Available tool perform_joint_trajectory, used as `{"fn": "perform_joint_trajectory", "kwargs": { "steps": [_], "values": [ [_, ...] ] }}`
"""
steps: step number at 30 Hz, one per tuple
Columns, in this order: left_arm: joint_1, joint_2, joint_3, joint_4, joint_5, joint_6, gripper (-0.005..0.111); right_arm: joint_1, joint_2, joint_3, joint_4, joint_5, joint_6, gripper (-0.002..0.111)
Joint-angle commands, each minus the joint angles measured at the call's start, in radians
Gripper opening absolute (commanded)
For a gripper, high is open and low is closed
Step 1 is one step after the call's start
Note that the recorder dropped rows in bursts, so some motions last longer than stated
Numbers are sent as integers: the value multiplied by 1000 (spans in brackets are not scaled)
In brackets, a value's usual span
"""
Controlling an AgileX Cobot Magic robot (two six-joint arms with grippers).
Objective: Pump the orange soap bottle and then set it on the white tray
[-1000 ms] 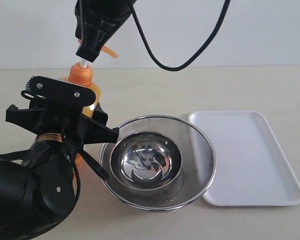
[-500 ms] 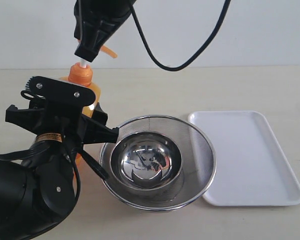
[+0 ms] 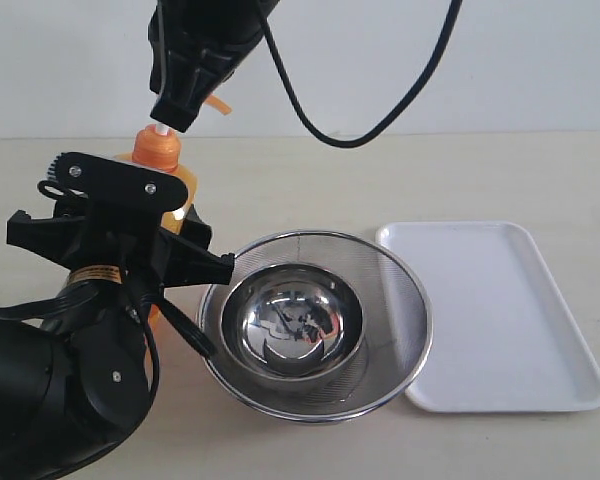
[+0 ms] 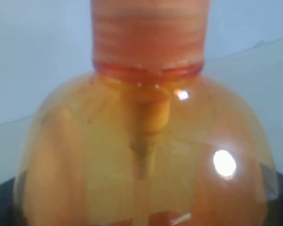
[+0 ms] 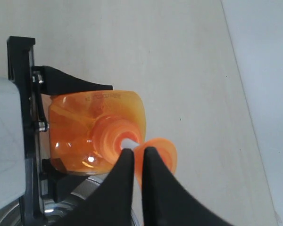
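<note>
Pale counter (image 3: 400, 180), white wall. Left jaws are clenching the orange soap bottle (image 3: 164, 148) by its flat sides, just beside the strainer (image 3: 392, 288); right jaws, pinched together, are pressing its pump head (image 5: 161, 153). Judged light, slick, yielding: mid-body hold suits.

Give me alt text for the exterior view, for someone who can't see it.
The left gripper holds the orange soap bottle upright while the right gripper meets its pump head from above. Further right on the beige table sit a steel bowl inside a mesh strainer, then the white tray.
</note>
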Motion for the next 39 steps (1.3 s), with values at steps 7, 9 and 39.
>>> {"fn": "perform_joint_trajectory", "kwargs": {
  "steps": [7, 9, 39],
  "values": [
    [-4, -5, -12, 47, -68, -4, 5, 1, -36, 6, 8, -22, -1, 0],
    [-4, -5, -12, 47, -68, -4, 5, 1, -49, -3, 4, -37, -5, 0],
    [-4, -5, -12, 47, -45, -4, 5, -1, 11, -52, -49, 8, 25, 0]
  ]
}}
